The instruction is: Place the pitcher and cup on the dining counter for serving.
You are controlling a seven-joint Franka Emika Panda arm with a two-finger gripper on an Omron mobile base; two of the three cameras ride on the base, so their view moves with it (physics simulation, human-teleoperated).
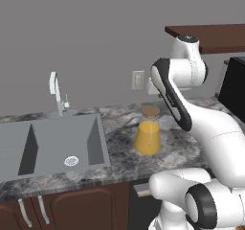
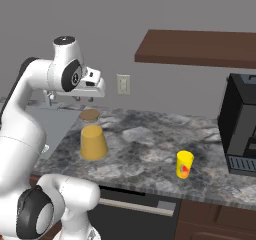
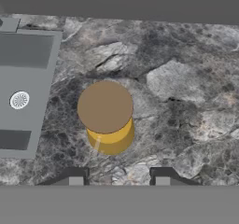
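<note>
The orange-yellow pitcher (image 1: pixel 147 138) with its flat brown lid (image 1: pixel 150 111) stands upright on the marbled worktop, just right of the sink. From above, the lid (image 3: pixel 105 106) covers most of the pitcher's body (image 3: pixel 113 139). My gripper (image 3: pixel 118 178) hovers open above the pitcher (image 2: pixel 93 142), fingers apart and holding nothing; its hand hangs over the lid (image 2: pixel 90 115). The small yellow cup (image 2: pixel 184 164) stands upright further right on the worktop, near the front edge. The dining counter is out of view.
A grey sink (image 1: pixel 48 143) with a faucet (image 1: pixel 56 92) lies left of the pitcher. A black appliance (image 2: pixel 240 129) stands at the worktop's (image 2: pixel 145 149) right end under a brown shelf (image 2: pixel 200 46). A wall outlet (image 2: pixel 123 84) sits behind.
</note>
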